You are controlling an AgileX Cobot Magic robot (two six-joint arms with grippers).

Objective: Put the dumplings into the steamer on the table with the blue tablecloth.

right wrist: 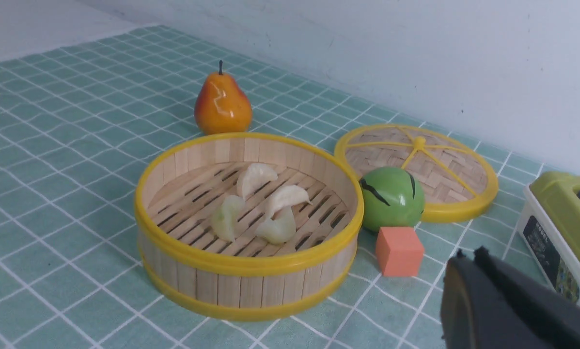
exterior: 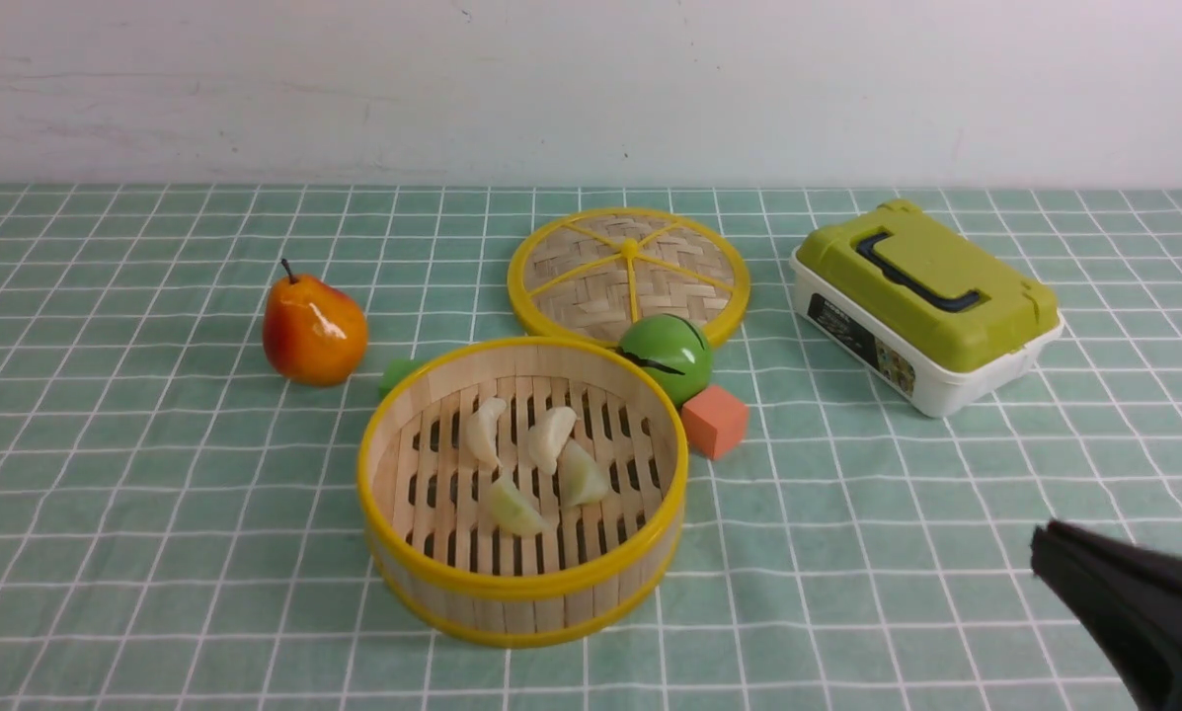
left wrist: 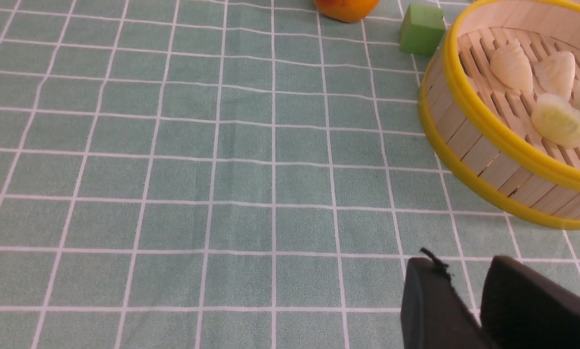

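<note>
The steamer [exterior: 519, 585] stands mid-table on the mint checked tablecloth [exterior: 156, 494]. Four dumplings lie on its slatted floor: two whitish [exterior: 485, 430] [exterior: 551, 437] and two pale green [exterior: 581, 476] [exterior: 514, 507]. They also show in the right wrist view [right wrist: 254, 177] and in the left wrist view [left wrist: 558, 121]. My right gripper [exterior: 1042, 545] is shut and empty, raised at the front right, well apart from the steamer [right wrist: 246, 264]. My left gripper [left wrist: 464, 264] is out of the front view. It hovers over bare cloth with a narrow gap between its tips, empty, short of the steamer wall [left wrist: 483, 155].
A pear [exterior: 314, 331] stands to the left and behind the steamer. A green cube [exterior: 398, 375] touches its back left. The flat woven lid [exterior: 630, 272], a green ball [exterior: 667, 355] and an orange cube [exterior: 715, 421] lie behind and to its right. A green-lidded box [exterior: 926, 301] sits far right.
</note>
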